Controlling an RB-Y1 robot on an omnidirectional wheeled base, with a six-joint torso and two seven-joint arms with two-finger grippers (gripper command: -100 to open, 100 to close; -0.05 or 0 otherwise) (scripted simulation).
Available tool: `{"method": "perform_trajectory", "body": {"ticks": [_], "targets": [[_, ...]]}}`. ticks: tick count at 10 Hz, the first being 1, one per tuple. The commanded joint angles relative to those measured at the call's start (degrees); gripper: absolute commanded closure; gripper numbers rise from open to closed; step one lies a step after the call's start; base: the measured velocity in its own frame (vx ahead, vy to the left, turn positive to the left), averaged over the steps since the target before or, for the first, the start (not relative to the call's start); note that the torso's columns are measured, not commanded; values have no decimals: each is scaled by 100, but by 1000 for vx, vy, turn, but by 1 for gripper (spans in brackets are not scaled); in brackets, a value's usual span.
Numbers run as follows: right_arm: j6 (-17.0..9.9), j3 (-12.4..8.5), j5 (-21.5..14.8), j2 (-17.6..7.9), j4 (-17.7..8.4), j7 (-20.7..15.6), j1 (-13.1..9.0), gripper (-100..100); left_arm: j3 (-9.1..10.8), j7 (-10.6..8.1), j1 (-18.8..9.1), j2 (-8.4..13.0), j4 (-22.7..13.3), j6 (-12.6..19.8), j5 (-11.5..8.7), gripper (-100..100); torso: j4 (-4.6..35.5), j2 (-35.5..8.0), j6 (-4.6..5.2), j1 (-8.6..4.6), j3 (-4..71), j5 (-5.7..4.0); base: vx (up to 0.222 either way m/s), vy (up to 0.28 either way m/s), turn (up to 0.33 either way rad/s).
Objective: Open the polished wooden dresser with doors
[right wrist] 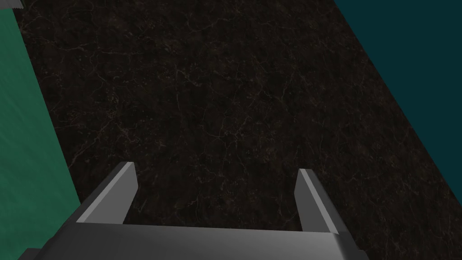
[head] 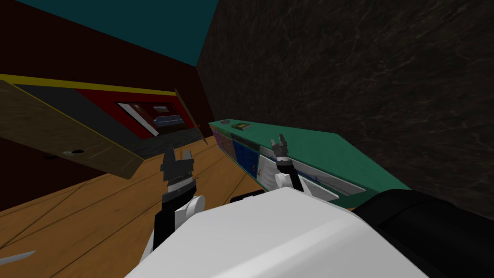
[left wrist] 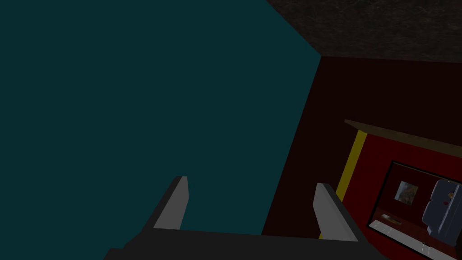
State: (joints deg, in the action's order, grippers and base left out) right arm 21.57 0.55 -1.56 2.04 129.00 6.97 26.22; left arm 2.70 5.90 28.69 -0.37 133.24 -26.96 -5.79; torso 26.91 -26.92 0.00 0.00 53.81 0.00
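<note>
Judging by how things lay, I had barely started. My left claw (head: 178,154) was spread wide and gripped nothing, and my right claw (head: 278,141) was just as released, near a green-topped cabinet (head: 333,152). That cabinet (I took it for the dresser meant) stood ahead of me, close to my right claw. Reaching the cabinet, gripping a door and pulling were all left to do.
</note>
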Motion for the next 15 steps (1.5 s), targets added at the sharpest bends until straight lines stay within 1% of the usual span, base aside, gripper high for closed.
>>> {"method": "perform_trajectory", "body": {"ticks": [1,2,3,4,5,6,7,8,11,15], "targets": [[0,0,0,0,0,0,0,0,0,0,0,0,0,0,0,0,423,-423,0,0,846,0,0,0,0],[0,0,0,0,0,0,0,0,0,0,0,0,0,0,0,0,846,-846,0,0,1691,0,0,0,0],[7,-15,-52,-266,-6,-42,-12,-100,0,0,0,0,0,0,0,0,1258,-1265,4,-6,2537,-8,14,13,-1],[3,-33,-105,-427,-29,-86,-8,-100,-1,0,0,-1,-2,0,0,0,1432,-1442,3,-19,2939,-20,9,36,-18],[-2,-59,-175,-604,-57,-144,-3,-100,-1,0,0,-1,-3,1,0,0,1481,-1476,0,-24,3064,-22,8,52,-13],[-8,-90,-262,-770,-90,-215,4,-100,0,0,1,-1,-3,1,0,0,1510,-1494,0,-12,3091,-10,17,54,-26],[-8,-90,-262,-810,-90,-215,4,-100,-1,0,1,-1,-3,1,0,0,1519,-1503,-5,-5,3093,-6,15,36,-5],[-14,-126,-365,-979,-127,-300,12,-100,0,0,1,-1,-3,1,0,0,1525,-1509,-6,-8,3092,-4,21,34,-15],[-35,-266,-757,-1454,-252,-621,47,-100,-1,0,1,-1,-2,0,0,0,1524,-1502,-7,5,3097,0,40,76,-26],[-65,-504,-1428,-2029,-431,-1168,113,-100,-1,0,2,-1,-2,0,0,0,1534,-1528,-1,1,3080,0,58,125,-28]]}}
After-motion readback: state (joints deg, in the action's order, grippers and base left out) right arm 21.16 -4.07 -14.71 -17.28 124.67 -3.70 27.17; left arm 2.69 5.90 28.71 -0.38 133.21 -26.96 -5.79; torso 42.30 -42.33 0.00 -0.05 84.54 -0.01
